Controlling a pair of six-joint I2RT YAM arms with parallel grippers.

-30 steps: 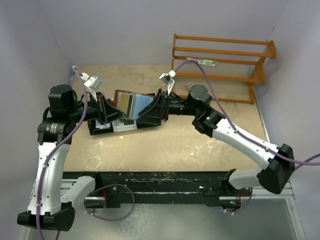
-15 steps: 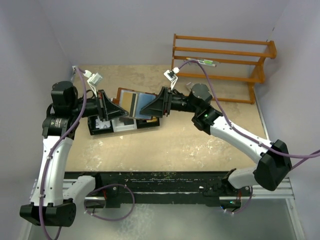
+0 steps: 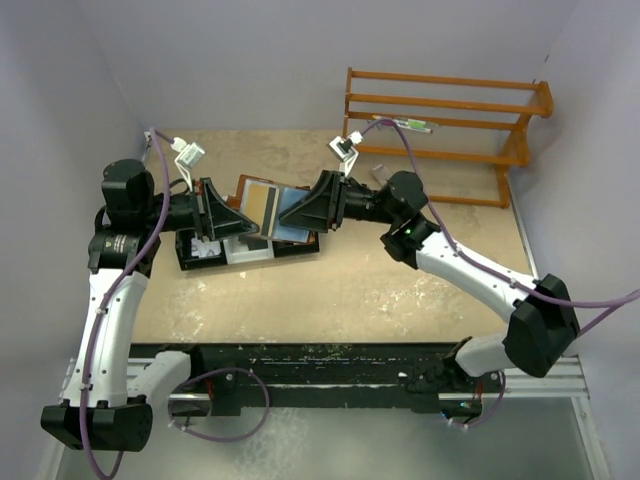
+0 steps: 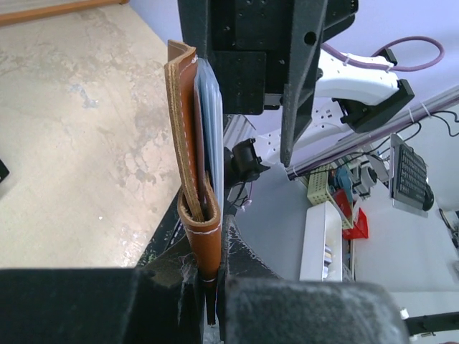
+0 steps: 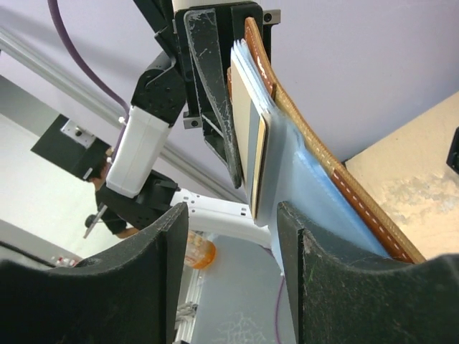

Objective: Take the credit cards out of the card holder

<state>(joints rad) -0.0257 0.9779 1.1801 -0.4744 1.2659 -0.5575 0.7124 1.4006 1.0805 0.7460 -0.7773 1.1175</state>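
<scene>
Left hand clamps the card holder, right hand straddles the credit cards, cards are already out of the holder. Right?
No. The credit cards are not out yet: the right wrist view shows them tucked inside the card holder. The rest stands: the left hand clamps the holder and the right hand, open, straddles the cards.

card holder (image 4: 188, 143): lower end hidden inside left jaws | credit cards (image 5: 244, 122): count unclear
</scene>
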